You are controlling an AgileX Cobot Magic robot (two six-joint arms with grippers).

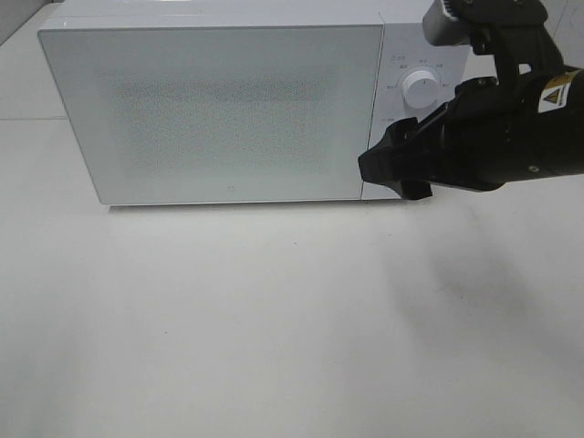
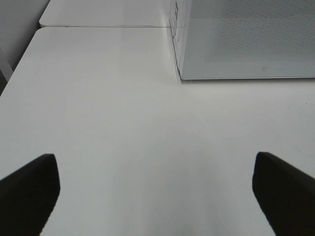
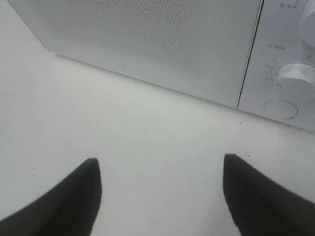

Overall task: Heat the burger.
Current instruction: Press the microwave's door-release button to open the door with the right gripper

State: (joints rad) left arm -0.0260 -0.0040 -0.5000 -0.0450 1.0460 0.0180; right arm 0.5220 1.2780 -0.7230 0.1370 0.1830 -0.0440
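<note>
The burger is out of view in all three frames. A white microwave (image 1: 219,109) stands at the back of the table with its door shut, and its frosted window shows nothing inside. My right gripper (image 1: 388,169) hovers in front of the lower part of the control panel, just right of the door's edge. In the right wrist view that right gripper (image 3: 161,164) is open and empty above the tabletop. My left gripper (image 2: 155,162) is open wide and holds nothing, off the microwave's (image 2: 246,39) front left corner.
The control panel has a round dial (image 1: 421,88). The right wrist view shows a lower dial (image 3: 295,76) with a round button (image 3: 280,108) beneath it. A white table (image 1: 274,319) spreads in front of the microwave. A second table surface (image 2: 98,12) adjoins behind.
</note>
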